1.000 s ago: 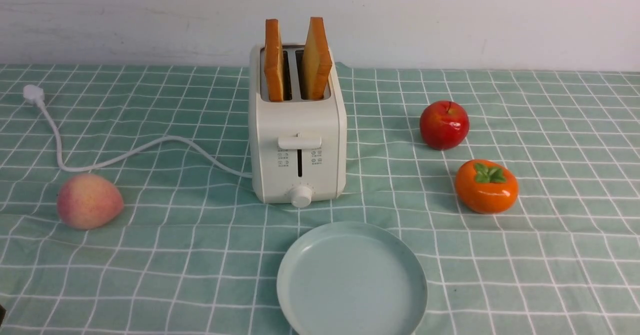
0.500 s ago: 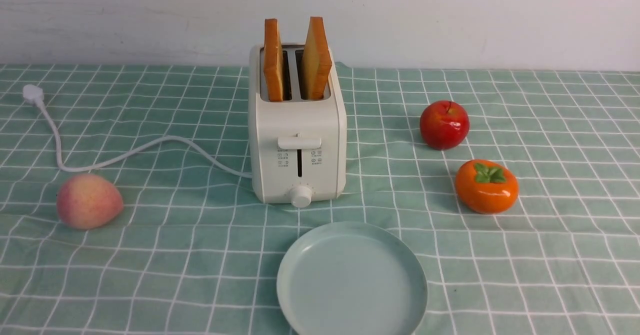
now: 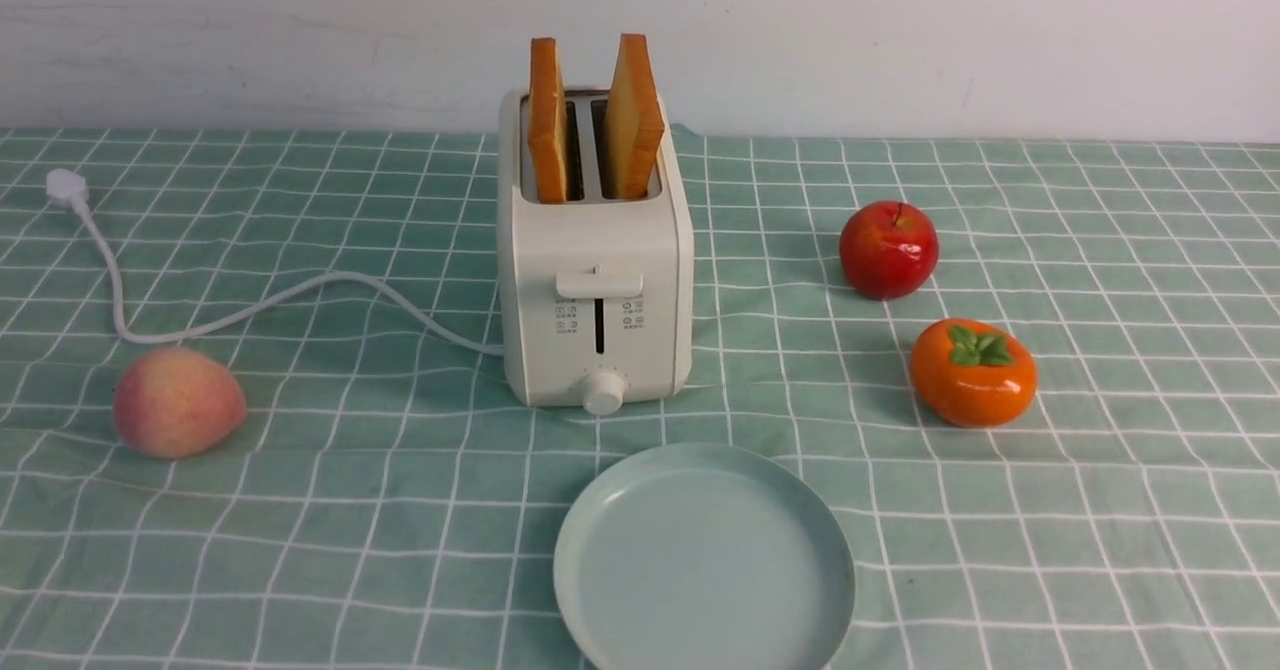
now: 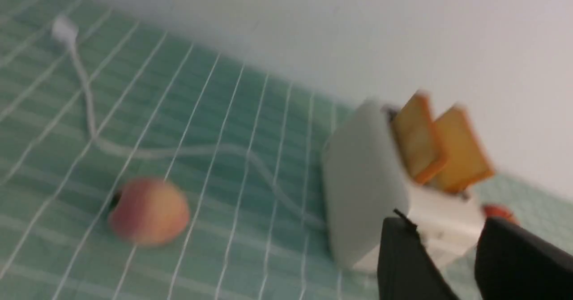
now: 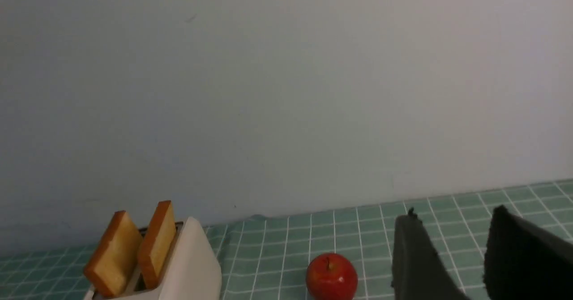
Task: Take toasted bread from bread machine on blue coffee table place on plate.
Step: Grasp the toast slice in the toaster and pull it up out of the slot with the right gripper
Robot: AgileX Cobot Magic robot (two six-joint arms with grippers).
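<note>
Two slices of toasted bread [image 3: 546,120] [image 3: 632,115] stand upright in the slots of the cream-white bread machine [image 3: 595,280], mid-table on the blue coffee table [image 3: 300,510]. The pale blue-green plate [image 3: 705,560] lies bare just in front of it. Neither gripper shows in the front view. In the blurred left wrist view my left gripper [image 4: 445,228] is open and holds nothing, with the bread machine [image 4: 365,188] and bread [image 4: 416,141] beyond it. My right gripper [image 5: 454,219] is open above the cloth, away from the bread machine [image 5: 197,264].
A peach [image 3: 178,402] lies at the left front. A red apple [image 3: 888,249] and an orange persimmon [image 3: 972,372] sit to the right of the bread machine. The white cord [image 3: 250,305] runs left to a plug [image 3: 66,188]. A white wall backs the table.
A dark sliver at the front view's lower left corner one second ago has gone out of view. Nothing on the table has moved.
</note>
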